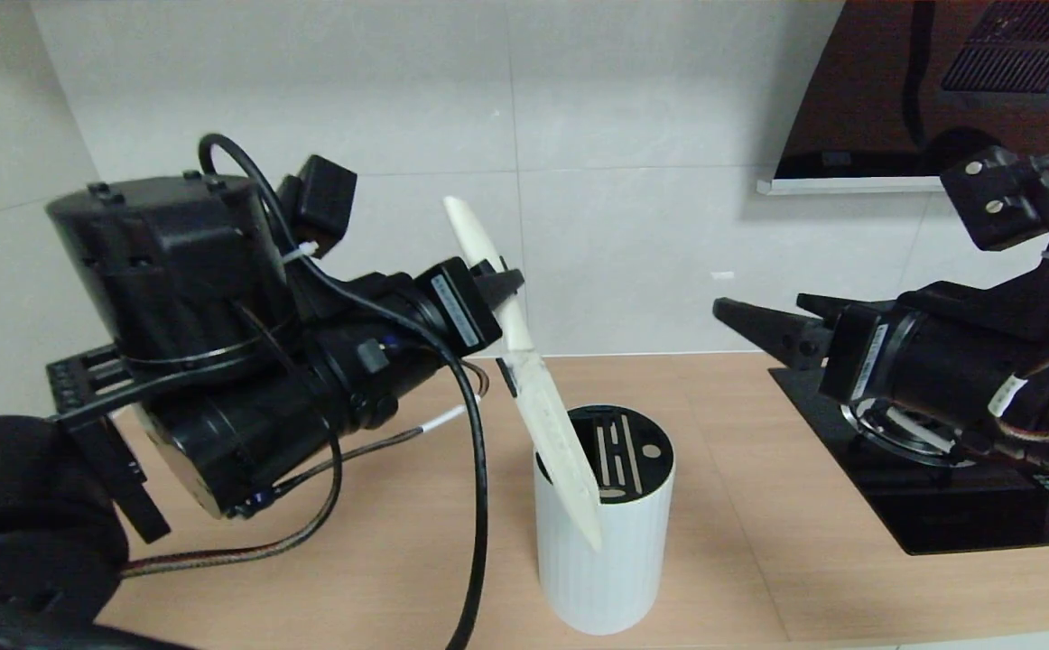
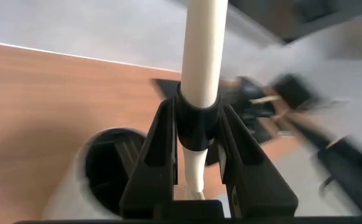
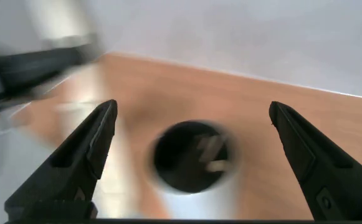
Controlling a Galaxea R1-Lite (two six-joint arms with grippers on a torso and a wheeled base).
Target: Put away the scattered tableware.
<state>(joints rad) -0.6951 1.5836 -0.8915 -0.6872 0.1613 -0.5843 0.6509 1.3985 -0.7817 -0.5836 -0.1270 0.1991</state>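
We see the white knife point(image 1: 553, 429) gripped by its handle in the left gripper point(image 1: 508, 325), whose fingers are clamped on either side of a dark collar around the handle. The knife hangs tilted, handle up and toward the left, blade slanting down to the right. In the head view the blade crosses the near left rim of the white ribbed holder point(image 1: 610, 569), and its tip lies over the holder's outer wall, not in a slot (whether it touches the rim, we cannot tell). The holder's black top point(image 1: 633, 447) carries several narrow slots, all in plain sight to the right of the blade.

The holder stands upright on the wooden counter point(image 1: 741, 515), close to the counter's near edge. Bare wood lies between it and the left edge of the black cooktop point(image 1: 940, 515). The right gripper point(image 3: 192, 118) hovers above that stretch, well apart from the knife, with its fingers spread wide and nothing between them. Behind runs the tiled wall point(image 1: 633, 181), with a dark range hood point(image 1: 895, 90) above the cooktop.
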